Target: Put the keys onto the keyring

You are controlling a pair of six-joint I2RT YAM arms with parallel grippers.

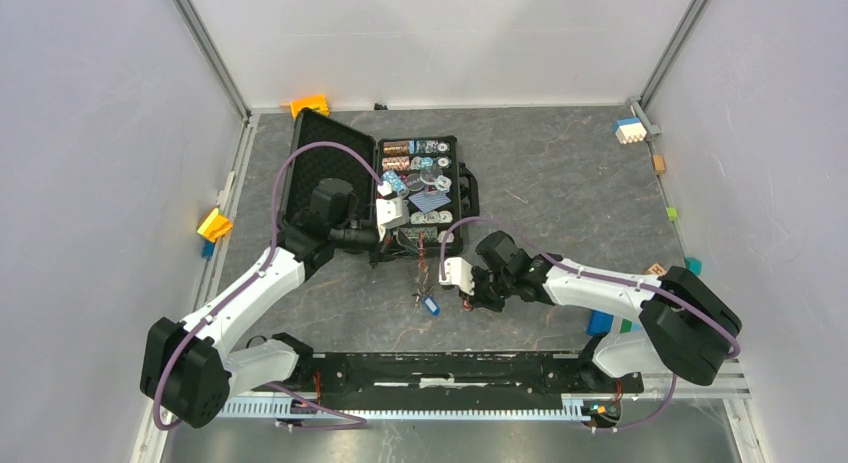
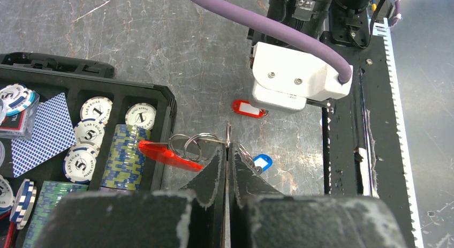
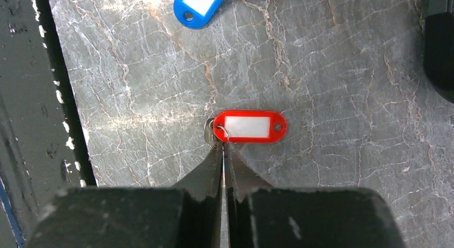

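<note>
Your left hand (image 2: 228,151) is clamped on the keyring (image 2: 195,146); your right hand (image 3: 224,149) pinches the red key (image 3: 249,126) at its eyelet end. Confirm that grip before lifting.

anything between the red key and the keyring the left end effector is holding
Nothing visible. The red key lies on bare table, the right end effector closed at its ring end. The keyring is held in the left end effector, and the blue key lies off to the side.
</note>
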